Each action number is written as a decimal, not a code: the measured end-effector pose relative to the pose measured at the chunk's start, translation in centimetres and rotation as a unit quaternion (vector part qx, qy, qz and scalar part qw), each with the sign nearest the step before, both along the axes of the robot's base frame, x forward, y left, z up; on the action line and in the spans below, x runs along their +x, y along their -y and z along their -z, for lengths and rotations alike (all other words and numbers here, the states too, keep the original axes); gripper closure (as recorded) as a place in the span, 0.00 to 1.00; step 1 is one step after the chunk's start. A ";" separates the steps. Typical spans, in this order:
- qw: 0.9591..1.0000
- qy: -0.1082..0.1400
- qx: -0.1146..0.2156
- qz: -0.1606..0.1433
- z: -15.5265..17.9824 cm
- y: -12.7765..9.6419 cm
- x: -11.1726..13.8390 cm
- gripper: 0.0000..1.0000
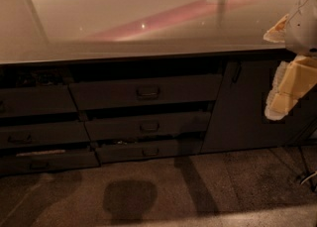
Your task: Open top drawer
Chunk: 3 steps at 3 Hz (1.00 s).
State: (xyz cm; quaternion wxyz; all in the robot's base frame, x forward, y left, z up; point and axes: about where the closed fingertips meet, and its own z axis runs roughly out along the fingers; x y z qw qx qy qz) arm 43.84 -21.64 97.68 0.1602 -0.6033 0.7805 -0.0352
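Top drawer (146, 91) sits well left of the end effector (287, 89) (grip state? open), so a sloppy approach could catch the shallower drawer (148, 126) below instead.

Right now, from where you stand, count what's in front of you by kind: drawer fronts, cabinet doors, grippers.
Centre-stack drawer fronts, top drawer included: 3
Drawer fronts in the left stack: 3
Dark cabinet door: 1
Robot gripper, at the right edge in front of that door, away from the drawers: 1
Total: 8
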 end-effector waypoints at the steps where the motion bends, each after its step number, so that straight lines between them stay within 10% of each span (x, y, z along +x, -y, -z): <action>1: 1.000 0.000 0.000 0.000 0.0 0.0 0.0 0.00; 3: 0.998 -0.056 -0.031 -0.010 4.4 -3.1 6.0 0.00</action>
